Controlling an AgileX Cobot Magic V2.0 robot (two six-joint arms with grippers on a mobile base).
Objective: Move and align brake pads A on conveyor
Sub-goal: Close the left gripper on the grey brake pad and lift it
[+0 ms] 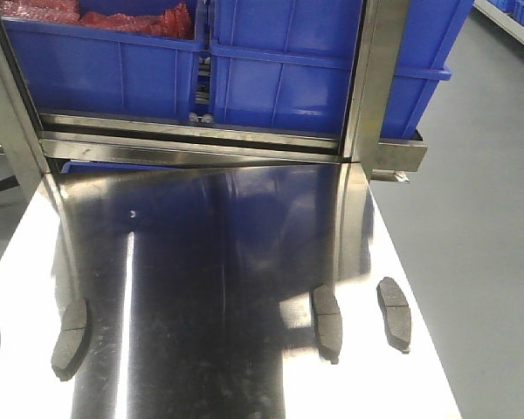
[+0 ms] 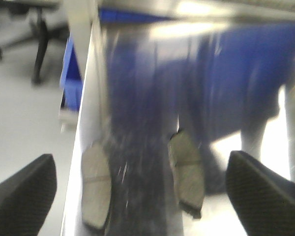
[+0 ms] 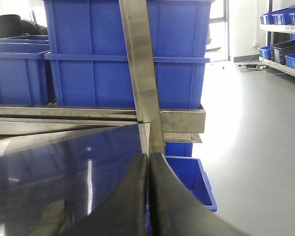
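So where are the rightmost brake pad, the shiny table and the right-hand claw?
rightmost brake pad point(image 1: 394, 312): front view, middle of its face.
steel table point(image 1: 201, 227): front view, bare reflective top.
right gripper point(image 3: 148, 160): right wrist view, where closed fingertips meet.

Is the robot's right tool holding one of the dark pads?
No, the right tool is shut tight in the right wrist view, with nothing pinched inside it.

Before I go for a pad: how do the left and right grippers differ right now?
The left gripper is open, fingers spread wide; the right gripper is shut, fingers pressed together. The left gripper hangs over two brake pads lying on the steel table; the right gripper's camera shows part of a pad at the lower left, blue bins and a steel post. Both have black fingers and hold nothing.
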